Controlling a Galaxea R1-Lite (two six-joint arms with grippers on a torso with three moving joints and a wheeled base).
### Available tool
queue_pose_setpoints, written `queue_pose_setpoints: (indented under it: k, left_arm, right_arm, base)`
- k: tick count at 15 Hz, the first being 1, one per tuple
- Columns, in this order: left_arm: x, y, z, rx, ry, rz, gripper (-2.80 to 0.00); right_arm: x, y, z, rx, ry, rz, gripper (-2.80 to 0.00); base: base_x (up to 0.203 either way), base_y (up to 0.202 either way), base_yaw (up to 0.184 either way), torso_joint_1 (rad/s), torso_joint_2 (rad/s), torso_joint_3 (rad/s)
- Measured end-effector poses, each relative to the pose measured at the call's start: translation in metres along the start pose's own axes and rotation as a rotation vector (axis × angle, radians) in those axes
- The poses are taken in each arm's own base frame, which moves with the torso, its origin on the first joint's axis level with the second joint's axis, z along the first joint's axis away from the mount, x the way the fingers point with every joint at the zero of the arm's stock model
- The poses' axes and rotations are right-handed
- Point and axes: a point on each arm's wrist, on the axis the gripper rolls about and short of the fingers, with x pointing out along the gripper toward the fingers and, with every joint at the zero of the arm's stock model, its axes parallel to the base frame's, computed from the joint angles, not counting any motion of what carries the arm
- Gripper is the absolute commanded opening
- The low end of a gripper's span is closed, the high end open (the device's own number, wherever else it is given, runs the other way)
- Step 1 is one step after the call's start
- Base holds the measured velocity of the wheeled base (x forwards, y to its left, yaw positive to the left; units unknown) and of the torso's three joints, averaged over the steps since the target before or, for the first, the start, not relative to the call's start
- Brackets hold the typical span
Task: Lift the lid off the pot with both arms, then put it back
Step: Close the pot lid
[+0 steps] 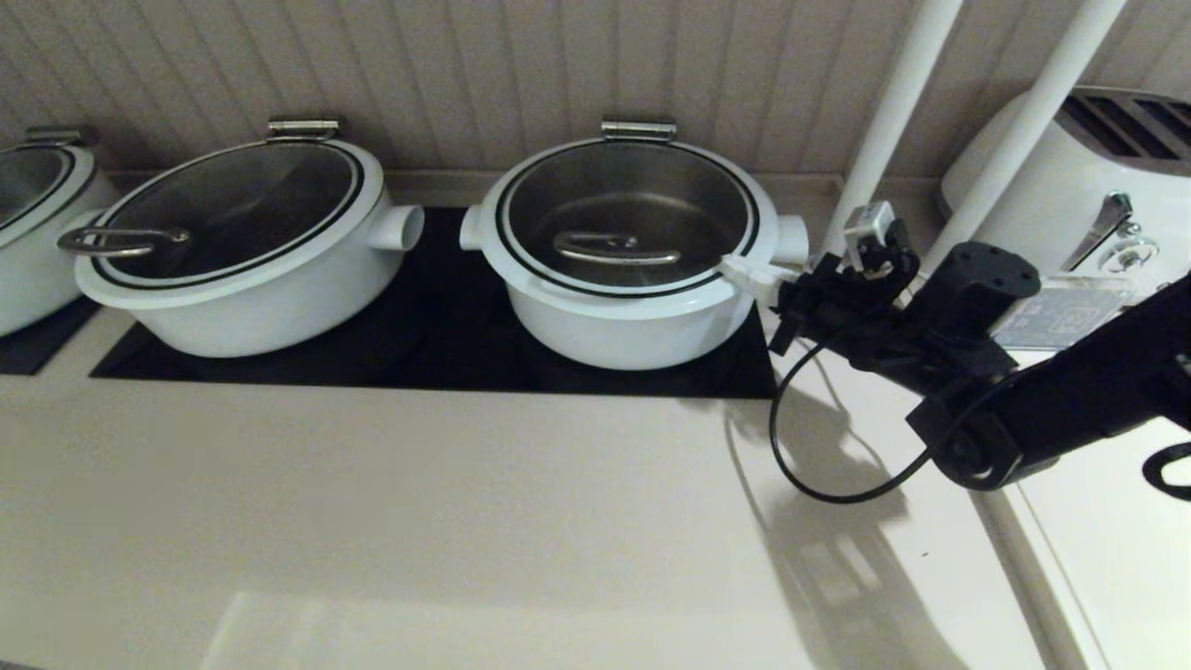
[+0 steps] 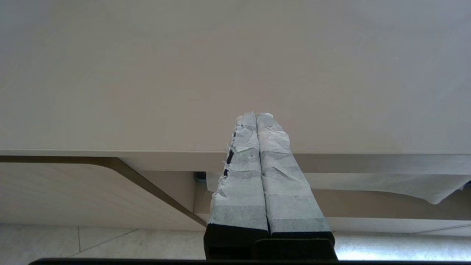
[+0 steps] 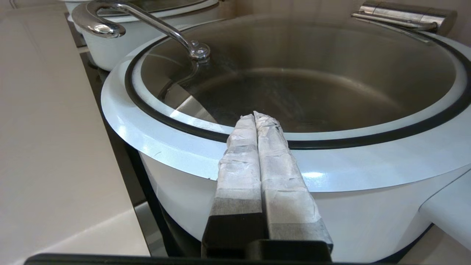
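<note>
The pot (image 1: 623, 330) stands on the black hob at centre, its steel hinge bracket (image 1: 638, 128) at the back. The lid (image 1: 625, 200) sits closed on it, with its steel bar handle (image 1: 616, 249) towards the front. My right gripper (image 1: 744, 273) is shut and empty; its white wrapped tips lie over the lid's right rim. The right wrist view shows the tips (image 3: 255, 117) over the white rim (image 3: 368, 162) and black ring, with the pot wall (image 3: 368, 221) below. My left gripper (image 2: 255, 116) is shut and empty by the counter's front edge, outside the head view.
A wider white pot (image 1: 251, 288) with a loop-handled lid (image 1: 121, 242) stands to the left, and a third pot (image 1: 28, 242) is at the far left. Two white poles (image 1: 893, 112) and a white appliance (image 1: 1070, 186) stand at the right. Beige counter (image 1: 419, 521) lies in front.
</note>
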Motion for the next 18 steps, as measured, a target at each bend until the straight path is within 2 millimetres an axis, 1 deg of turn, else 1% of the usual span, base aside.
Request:
queue_pose_setpoints:
  k: [7, 11, 14, 18]
  left_arm:
    - [0.000, 0.000, 0.000, 0.000, 0.000, 0.000, -2.80]
    - [0.000, 0.000, 0.000, 0.000, 0.000, 0.000, -2.80]
    - [0.000, 0.000, 0.000, 0.000, 0.000, 0.000, -2.80]
    - [0.000, 0.000, 0.000, 0.000, 0.000, 0.000, -2.80]
  right_arm:
    - [0.000, 0.000, -0.004, 0.007, 0.010, -0.001, -2.80]
    - [-0.001, 0.000, 0.000, 0.004, 0.008, -0.003, -2.80]
    - [-0.004, -0.002, 0.011, -0.005, 0.001, -0.012, -2.80]
    - [-0.020, -0.002, 0.039, -0.025, -0.006, -0.037, -2.80]
  base:
    - [0.000, 0.000, 0.000, 0.000, 0.00, 0.000]
    - [0.000, 0.000, 0.000, 0.000, 0.00, 0.000]
    - [0.000, 0.000, 0.000, 0.000, 0.00, 0.000]
    - [0.000, 0.000, 0.000, 0.000, 0.00, 0.000]
